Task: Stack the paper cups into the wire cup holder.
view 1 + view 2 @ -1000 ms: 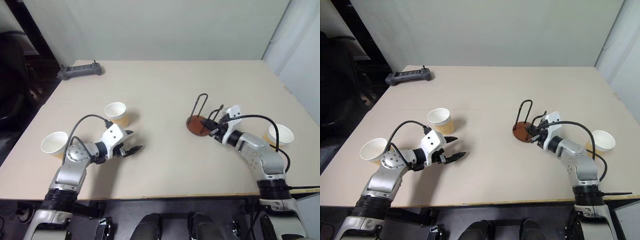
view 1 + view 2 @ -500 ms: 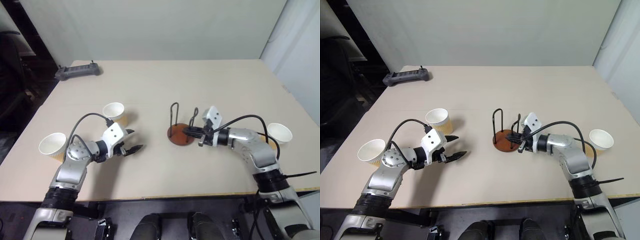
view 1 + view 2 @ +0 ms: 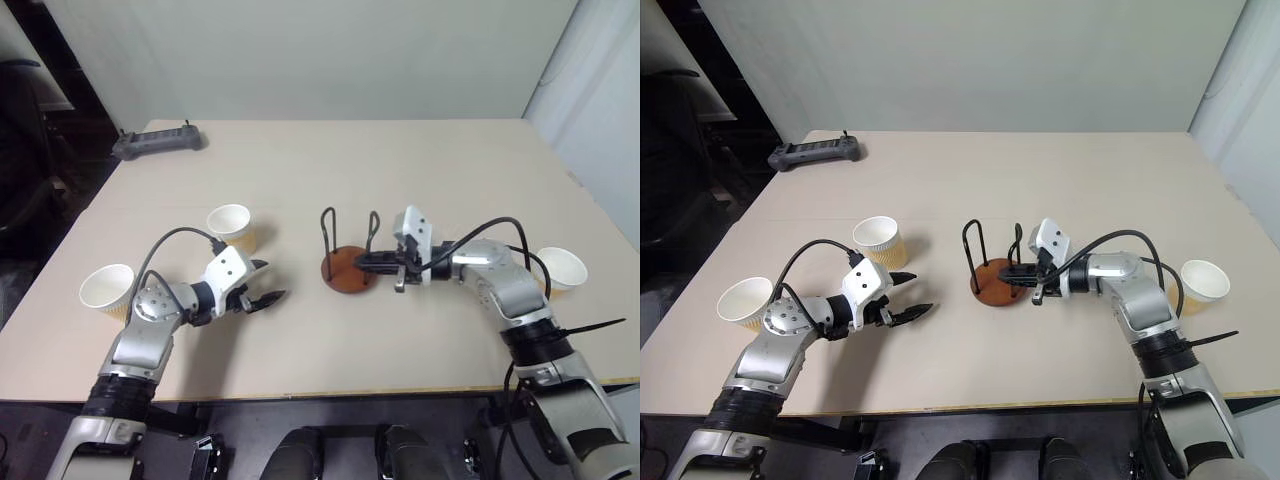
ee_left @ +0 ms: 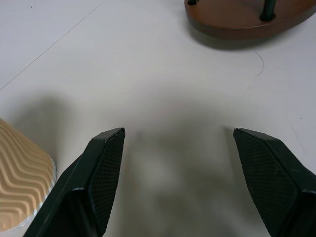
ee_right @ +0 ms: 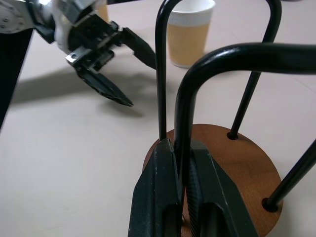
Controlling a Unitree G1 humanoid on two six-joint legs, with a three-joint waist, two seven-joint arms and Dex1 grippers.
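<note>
Wire cup holder (image 3: 347,262) near mid-tabletop, reddish disc base flat, two black wire loops upright. Pinched on the near-right loop by the right gripper (image 3: 368,261), fingers (image 5: 163,197) clamped tight around the wire low down, close to the base, reaching in from the right. Best kept low and level while being positioned, base flat on the tabletop (image 3: 400,170); a tilt would likely twist the thin wire in the grip. Worth setting down between the arms, within reach of both, then letting go squarely so the loops stay vertical. Paper cups well apart from the holder: one (image 3: 234,227) to its left and slightly farther, one (image 3: 107,290) at the left edge, one (image 3: 562,269) at the right behind the right forearm, seemingly upright though partly hidden. Left gripper (image 3: 262,285) hanging just above the tabletop right of and nearer than the first cup, fingers (image 4: 106,170) spread wide and empty, ready for that cup. Grey device (image 3: 158,142) at the far left corner, out of the way.
</note>
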